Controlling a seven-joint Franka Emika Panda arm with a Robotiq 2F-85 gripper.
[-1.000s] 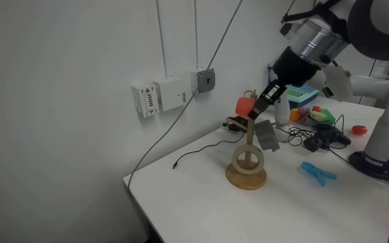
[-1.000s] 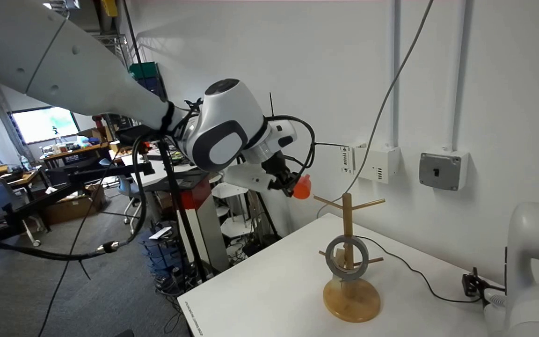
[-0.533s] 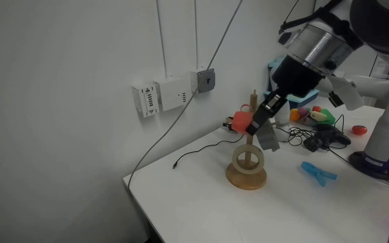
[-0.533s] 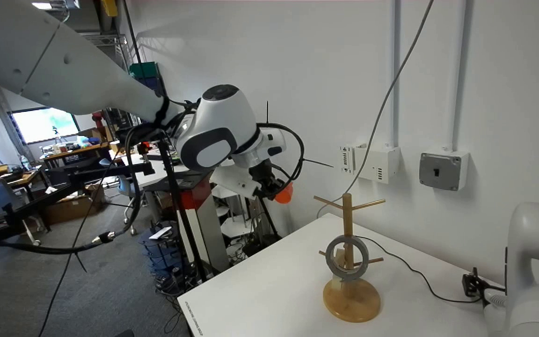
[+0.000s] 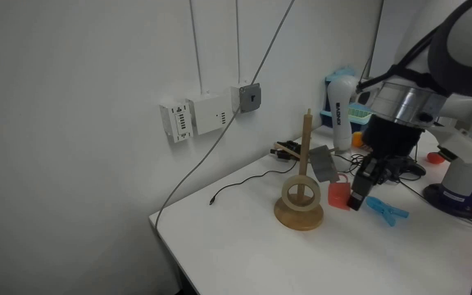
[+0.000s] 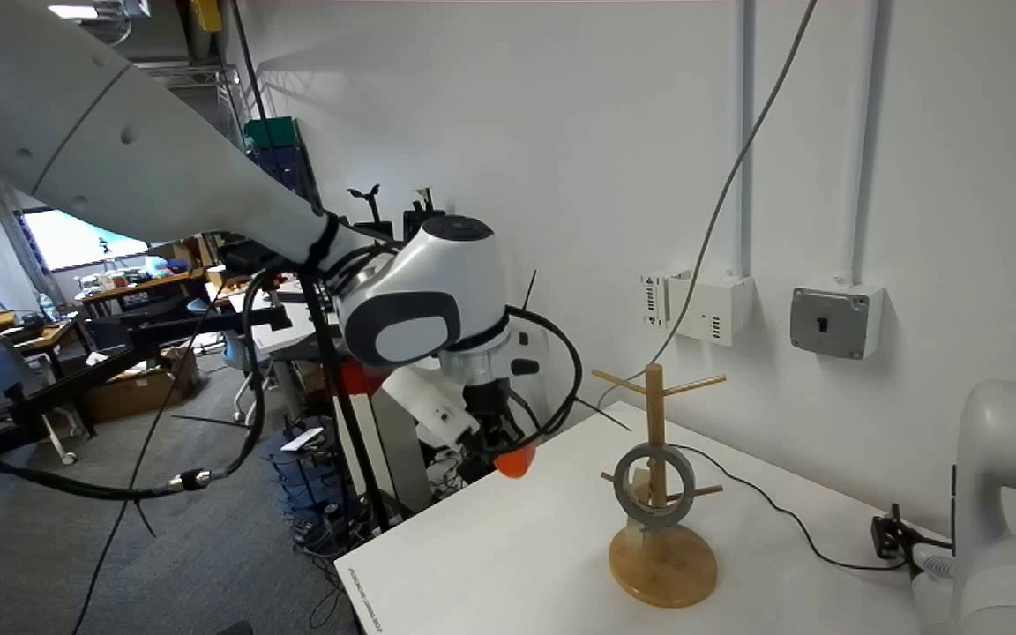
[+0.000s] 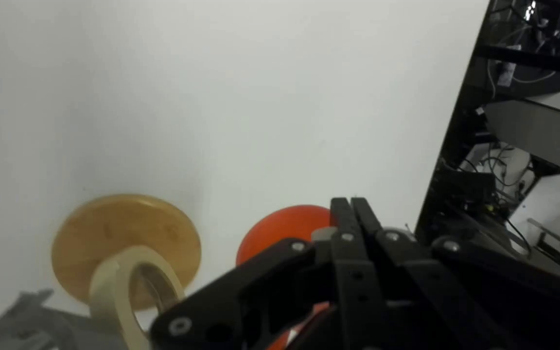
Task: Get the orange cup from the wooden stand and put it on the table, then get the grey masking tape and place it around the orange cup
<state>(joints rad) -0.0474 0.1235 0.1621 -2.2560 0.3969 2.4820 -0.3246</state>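
Note:
My gripper (image 5: 355, 201) is shut on the wall of the orange cup (image 5: 338, 196), which hangs beside the fingers above the white table (image 5: 240, 241). In the wrist view the fingertips (image 7: 349, 201) are nearly together and the cup (image 7: 280, 228) shows on their left, partly hidden by the gripper. In an exterior view only part of the cup (image 6: 515, 460) shows behind the gripper. The wooden stand (image 5: 306, 135) is upright on the table, beside the cup. The grey masking tape (image 6: 621, 489) hangs on a lower peg of the stand; its side shows in an exterior view (image 5: 322, 164).
A beige tape roll (image 5: 287, 192) hangs low on the stand. A blue clip (image 5: 383, 209) lies on the table near the gripper. Black cables (image 5: 256, 177), a white second arm (image 5: 339, 106) and a red item (image 5: 435, 158) are farther back. A wall borders the table.
My gripper has moved down with the orange cup, from beside the stand's upper part to still well above the table. In an exterior view it has shifted right, away from the stand. It points more downward.

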